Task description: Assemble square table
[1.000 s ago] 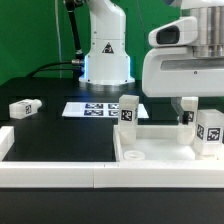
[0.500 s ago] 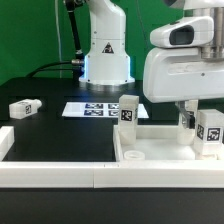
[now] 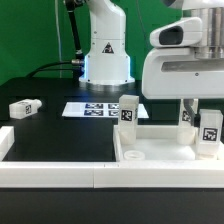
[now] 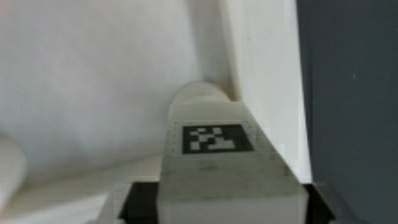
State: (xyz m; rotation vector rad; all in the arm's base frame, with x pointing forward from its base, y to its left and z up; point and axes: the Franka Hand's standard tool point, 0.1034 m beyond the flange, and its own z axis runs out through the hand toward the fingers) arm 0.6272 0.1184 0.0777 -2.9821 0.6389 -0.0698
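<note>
Square table top [image 3: 165,146] — white tray, raised rim — lies at the exterior view's lower right, just behind the white border rail [image 3: 50,172]. Gripper [image 4: 221,203] is clamped on a tagged leg [image 3: 207,134], which stands upright at the tray's near right corner, close against the rim. Second leg [image 3: 128,110] stands at the far left corner. Third leg [image 3: 24,107] lies on the black table [image 3: 60,135], well apart to the left — marker board [image 3: 95,108] between them.

A plain green backdrop [image 3: 28,35] stands behind a matte black tabletop [image 3: 60,135] under even, soft light; the marker board [image 3: 92,108] lies flat on it.
</note>
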